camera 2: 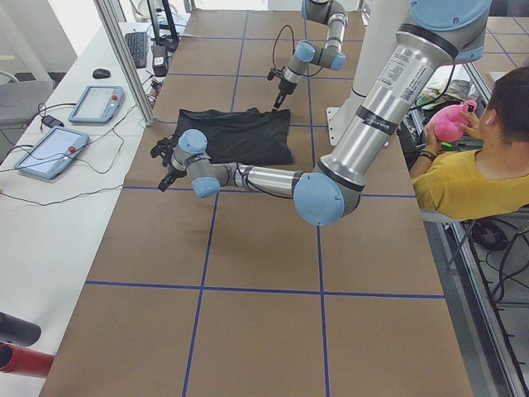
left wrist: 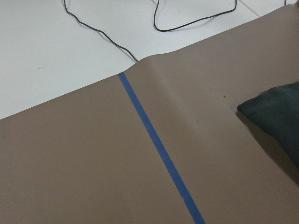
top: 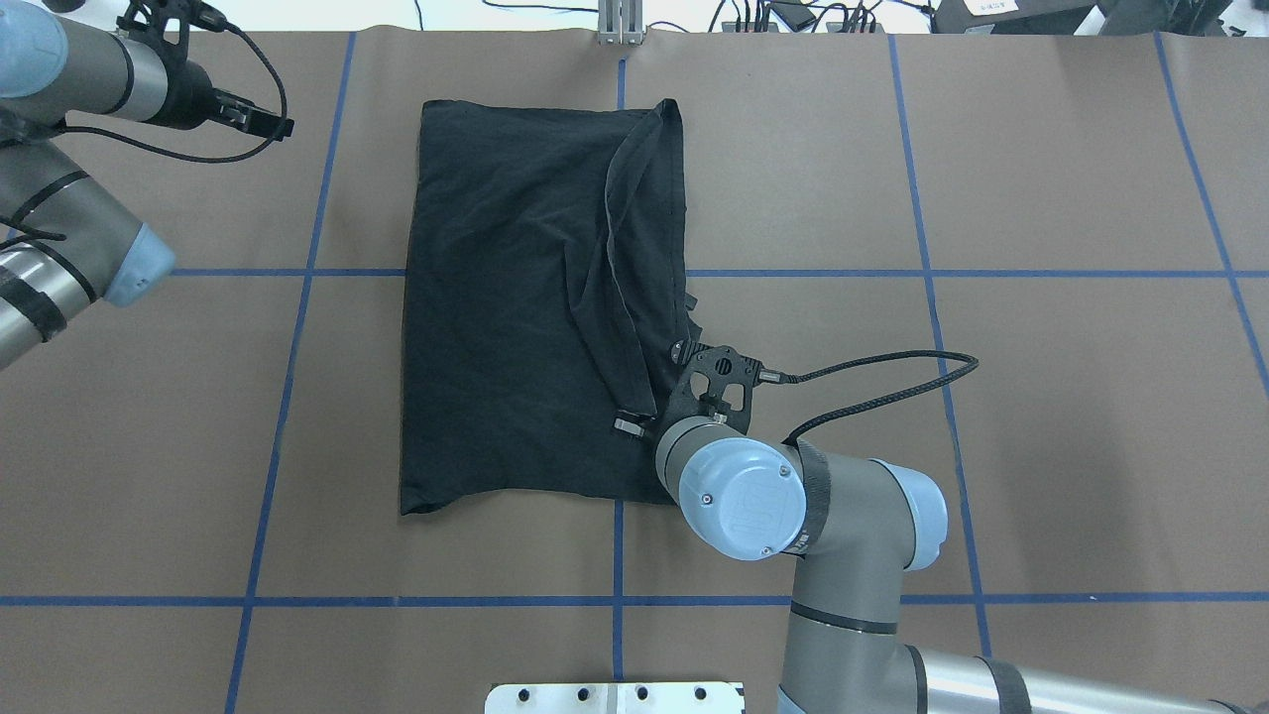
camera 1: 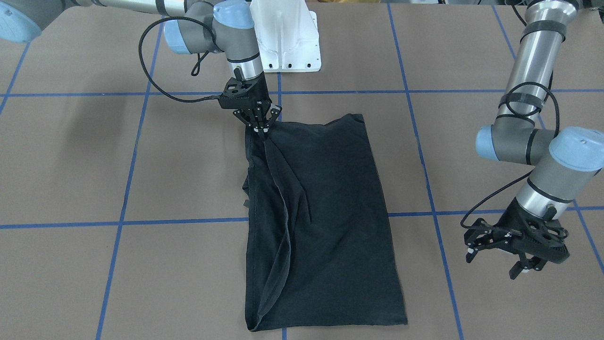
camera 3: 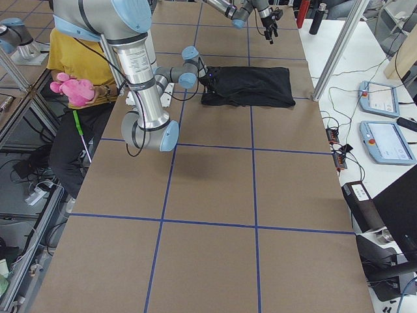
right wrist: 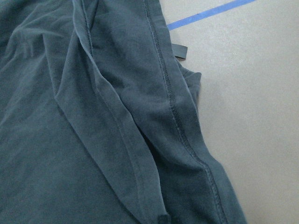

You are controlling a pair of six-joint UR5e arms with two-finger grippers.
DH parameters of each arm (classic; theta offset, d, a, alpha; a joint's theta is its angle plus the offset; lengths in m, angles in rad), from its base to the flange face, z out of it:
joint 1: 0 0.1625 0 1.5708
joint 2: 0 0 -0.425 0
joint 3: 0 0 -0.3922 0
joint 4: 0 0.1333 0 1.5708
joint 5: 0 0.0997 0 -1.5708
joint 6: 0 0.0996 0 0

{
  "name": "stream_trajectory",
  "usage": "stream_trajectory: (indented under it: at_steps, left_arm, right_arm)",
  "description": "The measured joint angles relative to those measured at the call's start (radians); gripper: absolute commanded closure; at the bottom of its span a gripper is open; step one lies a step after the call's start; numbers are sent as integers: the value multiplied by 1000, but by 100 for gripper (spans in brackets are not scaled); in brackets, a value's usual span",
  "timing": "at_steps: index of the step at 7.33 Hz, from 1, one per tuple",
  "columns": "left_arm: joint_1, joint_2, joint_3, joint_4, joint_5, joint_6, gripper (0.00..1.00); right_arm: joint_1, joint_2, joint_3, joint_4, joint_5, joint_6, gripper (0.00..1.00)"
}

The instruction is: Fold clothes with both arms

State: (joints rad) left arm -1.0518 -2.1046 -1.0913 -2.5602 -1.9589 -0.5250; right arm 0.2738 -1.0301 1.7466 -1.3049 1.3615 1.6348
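Currently right gripper (camera 1: 260, 126) fingers pinch the T-shirt (camera 1: 330, 203) at its near right corner; long axis runs forward from it; left gripper (camera 1: 493, 264) gapes wide, well apart.

1. The desk (top: 1041, 397) on the robot's right of the T-shirt (top: 496, 297) offers a wide open lane.
2. The right end effector (camera 1: 261, 128), pinched on the shirt's edge, and the right arm (top: 823, 535) block the shirt's near right corner.
3. A raised fold (camera 1: 278, 208) runs along the shirt's right part.
4. The left end effector (camera 1: 493, 264), fingers spread, hangs well apart from the shirt's left edge; the strip between is passable.
5. The white pedestal (camera 1: 288, 42) stands behind the right end effector.
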Motion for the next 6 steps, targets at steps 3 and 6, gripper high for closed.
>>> stream_trajectory:
  at_steps: [3,6]
  left_arm:
    - [0,0,-1,0,0,-2,0]
    - [1,0,-1,0,0,-3,0]
  right_arm:
    - [6,-122,117,-1,6,0,100]
    - [-17,-230,203,1,-13,11,100]
